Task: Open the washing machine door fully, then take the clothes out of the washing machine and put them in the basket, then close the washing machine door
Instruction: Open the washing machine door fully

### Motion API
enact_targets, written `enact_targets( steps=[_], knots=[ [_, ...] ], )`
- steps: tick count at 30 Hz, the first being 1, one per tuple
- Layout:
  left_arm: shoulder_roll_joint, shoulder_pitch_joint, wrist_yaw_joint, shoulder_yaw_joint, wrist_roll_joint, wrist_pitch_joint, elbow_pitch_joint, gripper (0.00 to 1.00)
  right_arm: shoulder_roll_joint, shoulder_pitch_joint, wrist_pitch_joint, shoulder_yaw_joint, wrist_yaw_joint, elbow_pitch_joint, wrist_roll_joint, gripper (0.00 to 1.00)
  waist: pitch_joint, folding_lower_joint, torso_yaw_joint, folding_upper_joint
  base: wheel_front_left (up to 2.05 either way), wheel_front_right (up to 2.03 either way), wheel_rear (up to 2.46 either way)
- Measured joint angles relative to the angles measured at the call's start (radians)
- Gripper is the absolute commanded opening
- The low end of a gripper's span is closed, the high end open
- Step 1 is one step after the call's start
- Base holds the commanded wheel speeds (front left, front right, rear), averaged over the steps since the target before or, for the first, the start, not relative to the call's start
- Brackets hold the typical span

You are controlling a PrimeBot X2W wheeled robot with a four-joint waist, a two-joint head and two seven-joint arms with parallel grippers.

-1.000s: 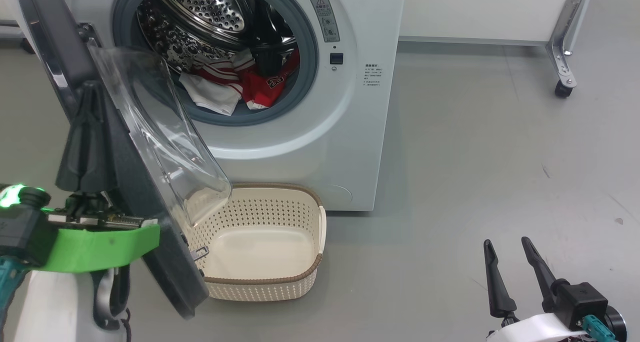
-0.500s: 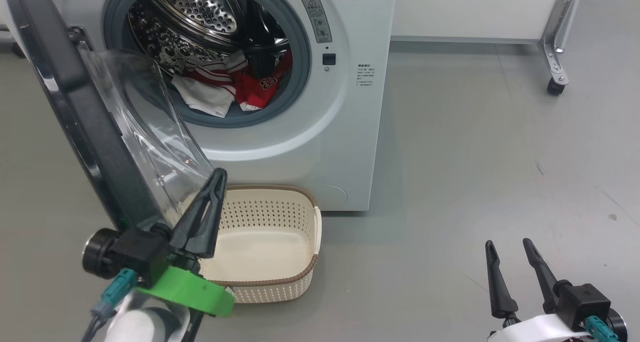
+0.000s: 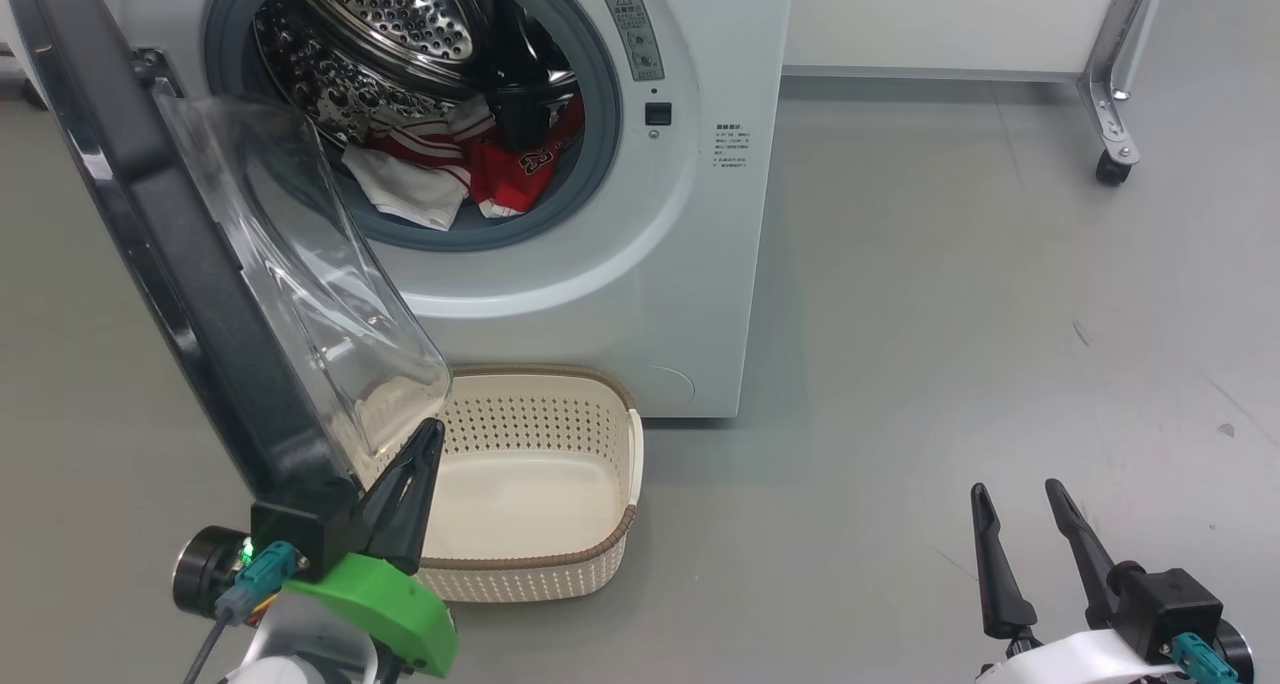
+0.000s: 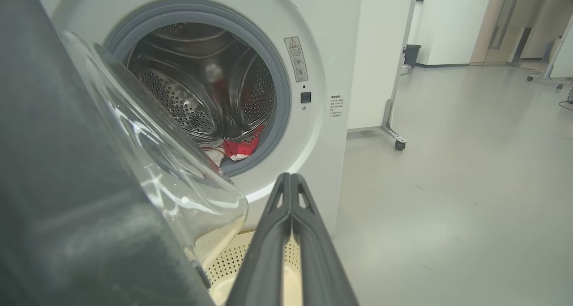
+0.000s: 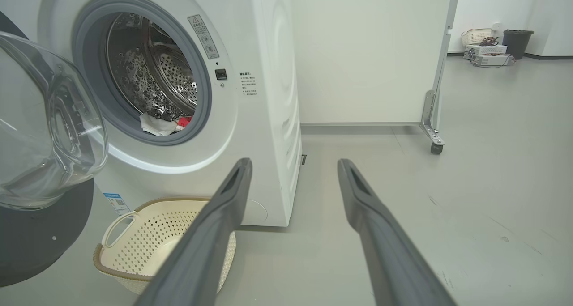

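Red-and-white clothes [image 3: 450, 164] lie in the washing machine [image 3: 690, 244]; left claw [image 3: 430, 429] clenched, right claw [image 3: 1015, 487] released.

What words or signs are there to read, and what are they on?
No words read clearly.
Grey sticker on the washing machine: a warning triangle; its words are too small.
Small print beside it: too small.
Blue label low on the front: blurred.
Lettering on the red clothes: crumpled, unreadable.
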Motion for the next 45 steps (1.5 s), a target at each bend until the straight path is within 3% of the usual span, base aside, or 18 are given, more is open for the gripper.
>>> enact_targets(
  steps=[27,45],
  knots=[
    [0.001,0.013,0.022,0.007,0.0,0.042,0.068,0.0,0.011,0.0,0.0,-0.027,0.01,0.008,-0.002,1.0,0.013,0.0,0.019,0.0,0.0,0.0,0.0],
    [-0.006,0.011,0.024,-0.002,0.0,0.032,0.1,0.0,0.016,0.005,0.0,-0.047,0.018,0.009,-0.002,1.0,0.011,0.0,0.119,0.0,0.0,0.0,0.0]
  ],
)
